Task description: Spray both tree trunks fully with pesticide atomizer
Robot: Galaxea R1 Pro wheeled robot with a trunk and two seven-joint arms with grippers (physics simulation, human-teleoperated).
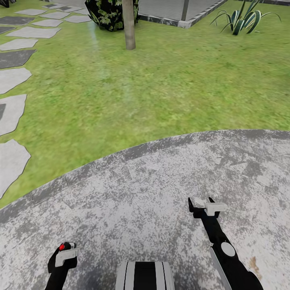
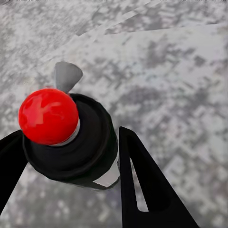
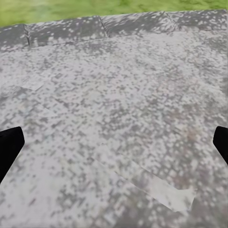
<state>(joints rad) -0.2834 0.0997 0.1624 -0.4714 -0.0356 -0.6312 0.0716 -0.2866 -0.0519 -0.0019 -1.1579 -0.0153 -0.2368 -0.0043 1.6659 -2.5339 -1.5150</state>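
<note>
Your pesticide atomizer (image 2: 71, 142) sits upright between the fingers of your left hand (image 1: 63, 254), its red nozzle top (image 2: 48, 116) poking up above the black body, low at the left of the head view. It looks small, rigid and probably light, but the rounded plastic body is likely slick, so keep the grip on the broad black section below the red cap, square across it, and leave the nozzle free to point. A tilted hold could let it twist when you press. Your right hand (image 1: 201, 207) hangs over the grey mottled paving (image 1: 161, 181) with its fingers spread wide and nothing between them; its wrist view shows the dark fingertips at either edge with bare paving between. Beyond the curved paving edge lies the grass lawn (image 1: 161, 88), with stepping slabs (image 1: 12, 80) along the left. One tree trunk (image 1: 129, 24), straight and grey-brown, stands well apart at the far side of the lawn, beside a dark leafy shrub (image 1: 106, 14); a spiky striped plant (image 1: 243, 20) grows to the right.
</note>
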